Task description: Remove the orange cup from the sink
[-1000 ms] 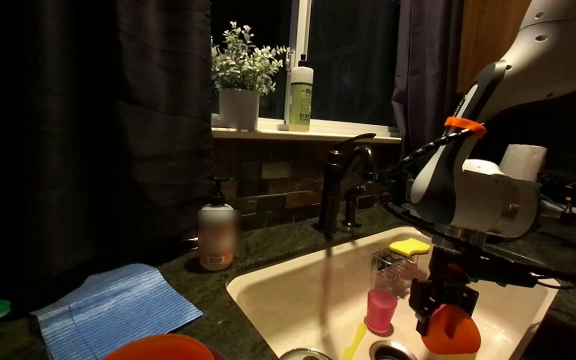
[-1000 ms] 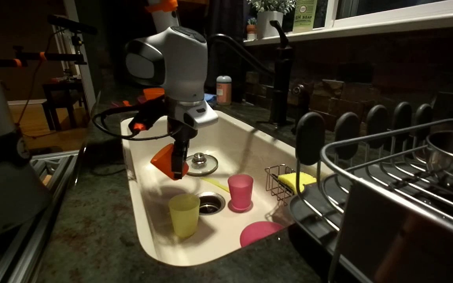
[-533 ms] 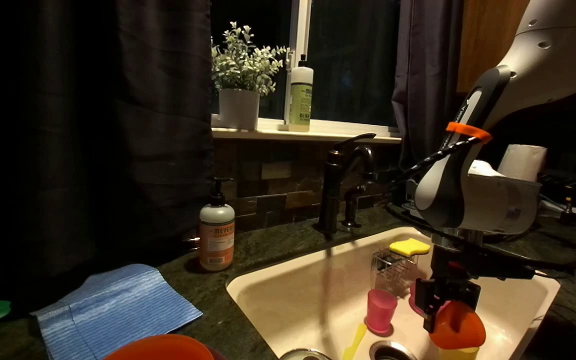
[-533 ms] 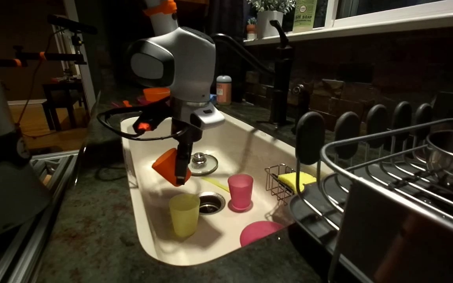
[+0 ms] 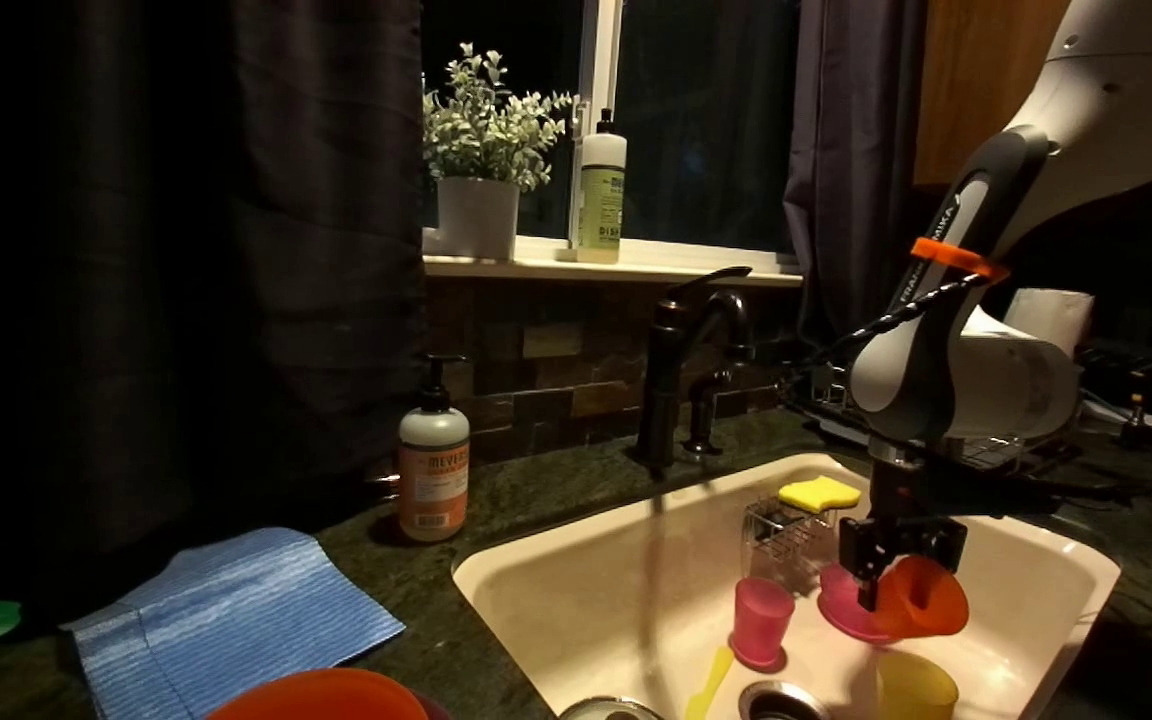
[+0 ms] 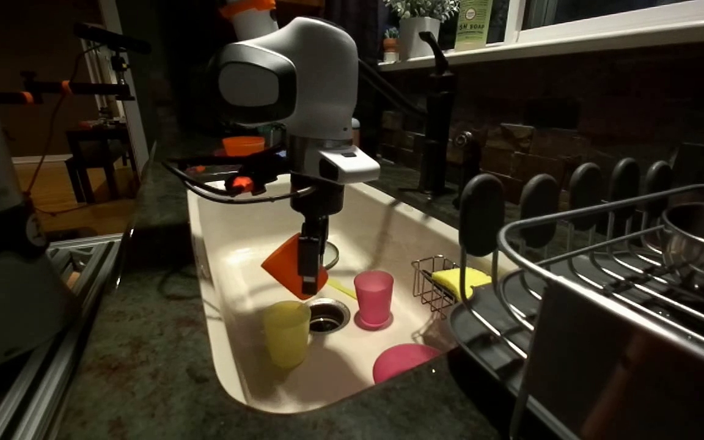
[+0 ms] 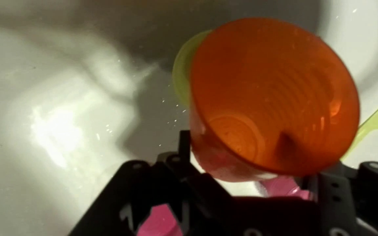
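Shifting toward four o'clock in an exterior view, the gripper [image 6: 311, 281] is clamping the tilted orange cup [image 6: 282, 266] over the sink [image 6: 340, 373]; I am judging removal incomplete.

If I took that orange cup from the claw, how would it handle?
The orange cup is probably light, as its walls look thin. It seems fairly stiff: its rim shows no clear dent with the gripper holding it. Laid on its side, its round, tapered body would likely roll.
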